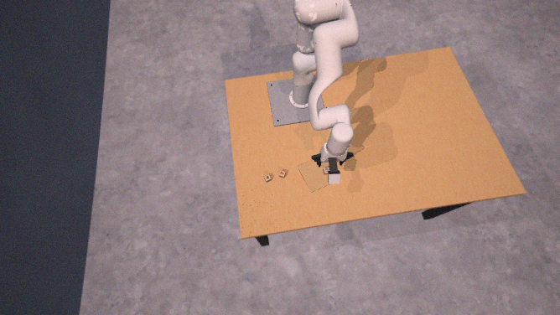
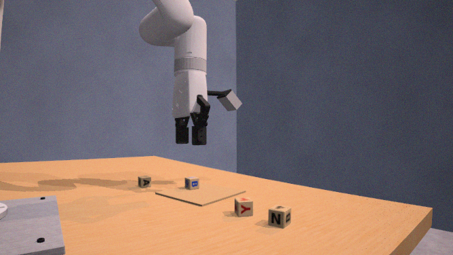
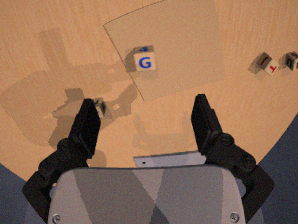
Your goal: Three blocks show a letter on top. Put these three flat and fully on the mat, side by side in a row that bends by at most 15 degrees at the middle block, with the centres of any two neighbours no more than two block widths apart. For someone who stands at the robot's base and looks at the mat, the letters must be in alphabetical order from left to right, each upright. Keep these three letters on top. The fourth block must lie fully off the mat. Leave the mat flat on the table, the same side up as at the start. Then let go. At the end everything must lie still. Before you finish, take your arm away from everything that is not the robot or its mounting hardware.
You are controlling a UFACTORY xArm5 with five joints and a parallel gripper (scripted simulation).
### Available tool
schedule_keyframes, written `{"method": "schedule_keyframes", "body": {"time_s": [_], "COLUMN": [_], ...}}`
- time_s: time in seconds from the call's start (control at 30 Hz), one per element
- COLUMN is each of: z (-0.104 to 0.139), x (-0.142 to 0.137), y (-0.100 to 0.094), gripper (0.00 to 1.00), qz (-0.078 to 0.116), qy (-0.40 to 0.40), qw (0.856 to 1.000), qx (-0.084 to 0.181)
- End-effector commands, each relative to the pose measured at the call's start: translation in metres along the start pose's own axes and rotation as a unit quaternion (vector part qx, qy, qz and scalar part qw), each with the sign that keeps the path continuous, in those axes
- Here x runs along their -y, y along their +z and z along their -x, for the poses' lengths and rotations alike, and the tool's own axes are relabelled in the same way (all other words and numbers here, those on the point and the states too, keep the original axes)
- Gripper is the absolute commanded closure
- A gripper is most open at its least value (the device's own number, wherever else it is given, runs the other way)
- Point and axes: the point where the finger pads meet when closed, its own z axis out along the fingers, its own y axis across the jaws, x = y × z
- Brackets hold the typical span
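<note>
A block with a blue G on top [image 1: 326, 170] [image 2: 192, 183] [image 3: 145, 61] stands on the thin mat [image 1: 309, 178] [image 2: 217, 196] [image 3: 187, 50], near its left edge in the wrist view. The G is upright there. A block with a black A on one side [image 2: 144, 182] [image 3: 101, 107] stands off the mat, partly behind a finger in the wrist view. A red-lettered block [image 1: 282, 173] [image 2: 243, 207] [image 3: 268, 65] and a block with N on one side [image 1: 267, 178] [image 2: 279, 217] [image 3: 292, 61] stand off the mat's other side. My gripper [image 1: 330, 164] [image 2: 190, 142] [image 3: 144, 107] is open and empty, high above the table.
The grey base plate [image 1: 289, 113] [image 2: 30, 220] [image 3: 167, 160] lies on the wooden table [image 1: 419, 126] [image 2: 112, 220]. The red-lettered block and the N-sided block stand close together with a gap. The arm's shadow falls around the A-sided block.
</note>
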Motion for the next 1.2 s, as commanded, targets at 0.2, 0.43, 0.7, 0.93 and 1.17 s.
{"method": "schedule_keyframes", "body": {"time_s": [0.2,0.43,0.7,0.93,1.17], "z": [0.002,0.005,0.009,0.012,0.016], "x": [0.005,0.009,0.014,0.018,0.022], "y": [-0.001,-0.001,0.0,0.0,0.0], "gripper": [0.0,0.0,0.0,0.0,0.0], "qz": [0.0,-0.001,-0.001,-0.001,-0.001], "qy": [0.094,0.199,0.3,0.395,0.478], "qw": [0.996,0.98,0.954,0.919,0.879], "qx": [-0.002,-0.002,-0.002,-0.002,-0.002]}}
